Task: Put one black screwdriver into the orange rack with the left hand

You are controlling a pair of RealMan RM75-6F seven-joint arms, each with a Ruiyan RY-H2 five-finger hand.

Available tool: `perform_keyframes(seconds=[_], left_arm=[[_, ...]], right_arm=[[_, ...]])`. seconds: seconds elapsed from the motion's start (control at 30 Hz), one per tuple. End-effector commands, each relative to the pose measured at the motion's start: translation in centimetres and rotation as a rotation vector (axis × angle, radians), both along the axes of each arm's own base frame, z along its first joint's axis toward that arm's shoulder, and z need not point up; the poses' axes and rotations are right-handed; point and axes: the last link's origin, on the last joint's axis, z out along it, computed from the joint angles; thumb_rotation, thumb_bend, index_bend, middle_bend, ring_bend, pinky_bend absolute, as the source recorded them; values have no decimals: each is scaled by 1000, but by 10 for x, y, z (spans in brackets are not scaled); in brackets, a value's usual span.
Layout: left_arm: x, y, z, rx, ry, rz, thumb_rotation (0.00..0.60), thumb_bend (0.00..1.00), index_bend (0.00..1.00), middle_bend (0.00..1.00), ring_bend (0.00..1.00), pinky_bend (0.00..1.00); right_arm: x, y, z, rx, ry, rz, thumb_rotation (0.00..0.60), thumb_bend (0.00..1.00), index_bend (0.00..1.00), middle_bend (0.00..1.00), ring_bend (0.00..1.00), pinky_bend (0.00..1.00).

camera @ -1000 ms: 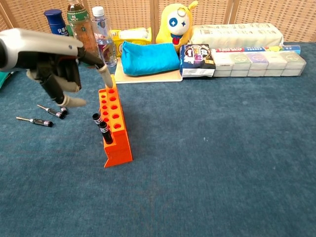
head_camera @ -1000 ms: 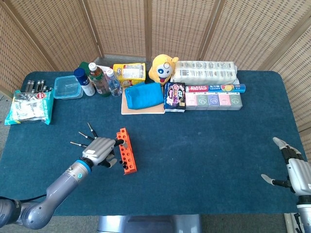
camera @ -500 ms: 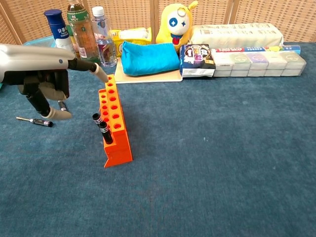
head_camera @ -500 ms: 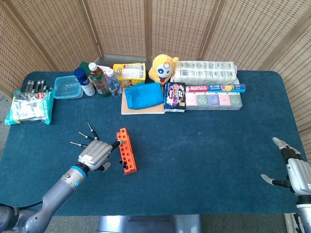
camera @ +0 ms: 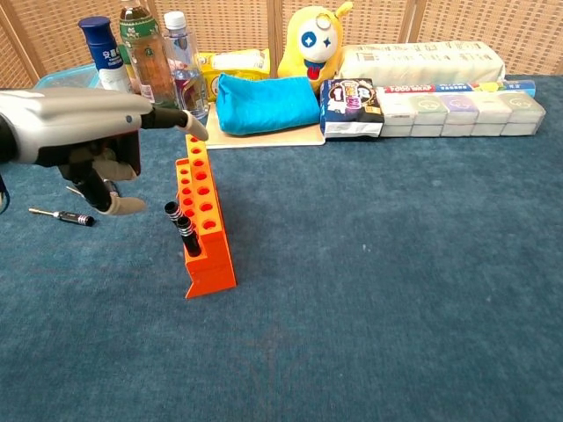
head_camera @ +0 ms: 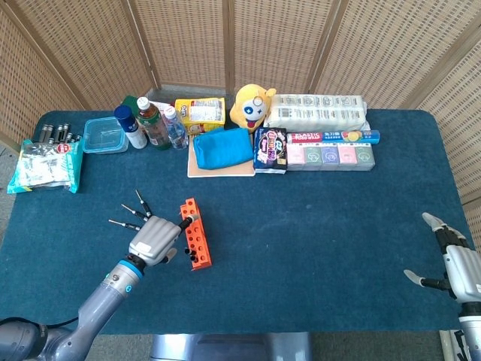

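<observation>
While the blue table (head_camera: 316, 226) bears everything, the left hand (head_camera: 154, 241) hovers just left of the orange rack (camera: 203, 220), fingers apart and holding nothing; the right hand (head_camera: 451, 259) lies spread and empty at the far right edge. Two black screwdrivers (camera: 180, 229) stand in the rack; loose screwdrivers (head_camera: 128, 214) lie beside the left hand.
</observation>
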Motion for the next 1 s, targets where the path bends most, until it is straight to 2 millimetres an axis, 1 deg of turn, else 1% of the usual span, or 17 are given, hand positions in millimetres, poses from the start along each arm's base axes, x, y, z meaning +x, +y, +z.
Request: perform_keyframes(seconds=[0.03, 0.33, 1.0], left_arm=[[3, -1, -3, -1, -5, -7, 600, 318, 96, 1000, 1000, 1000], [8, -3, -8, -22, -9, -6, 600, 319, 97, 1000, 1000, 1000], [21, 3, -13, -4, -17, -12, 600, 318, 96, 1000, 1000, 1000]], right_arm=[[0, 0, 0, 0, 0, -1, 600, 0, 38, 98, 166, 109], [0, 0, 1, -2, -2, -1, 600, 0, 38, 97, 166, 109], [-1, 0, 3, -6, -8, -2, 600, 0, 38, 98, 166, 109]])
